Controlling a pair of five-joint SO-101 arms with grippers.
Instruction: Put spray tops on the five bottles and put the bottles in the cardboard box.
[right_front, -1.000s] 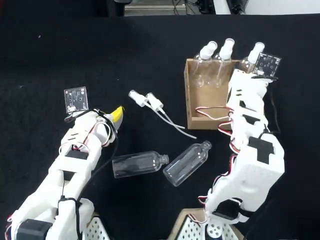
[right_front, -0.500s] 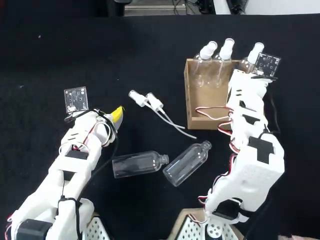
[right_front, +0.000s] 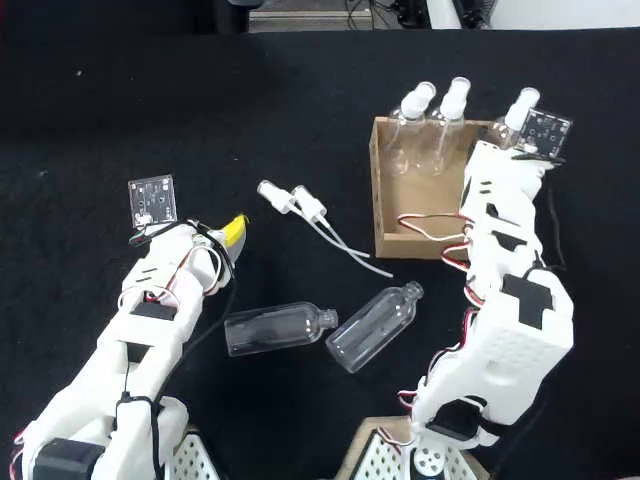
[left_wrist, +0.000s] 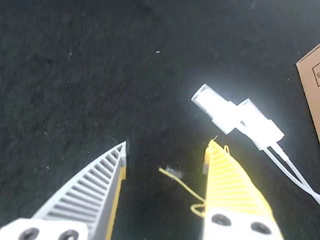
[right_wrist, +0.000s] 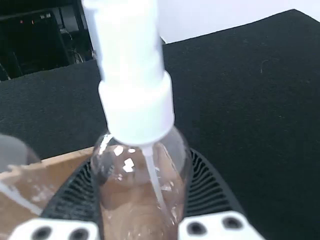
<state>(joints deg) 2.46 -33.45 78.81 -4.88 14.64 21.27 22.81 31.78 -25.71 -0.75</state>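
"While your right gripper (right_wrist: 142, 187) is clamped round that capped bottle (right_wrist: 134, 165) at the far corner of the cardboard box (right_front: 380, 200), which hand takes the next top?"

"My left gripper (left_wrist: 167, 150), I'd say. Its fingers are apart, and the two spray tops (left_wrist: 235, 117) lie on the cloth just beyond its yellow fingertip, on the side facing the box."

"How do they lie?"

"Side by side, heads nearer the hand, thin tubes trailing away toward the box. Their long axis runs outward from the yellow finger, so I judge the wrist must swing over and turn across them before closing."

"And the open bottles?"

"Two bare bottles (right_front: 278, 328) lie flat behind that hand, beside its forearm, necks pointing toward the right arm. Two standing bottles (right_front: 405, 140), already topped, are in the box beside my right hand."
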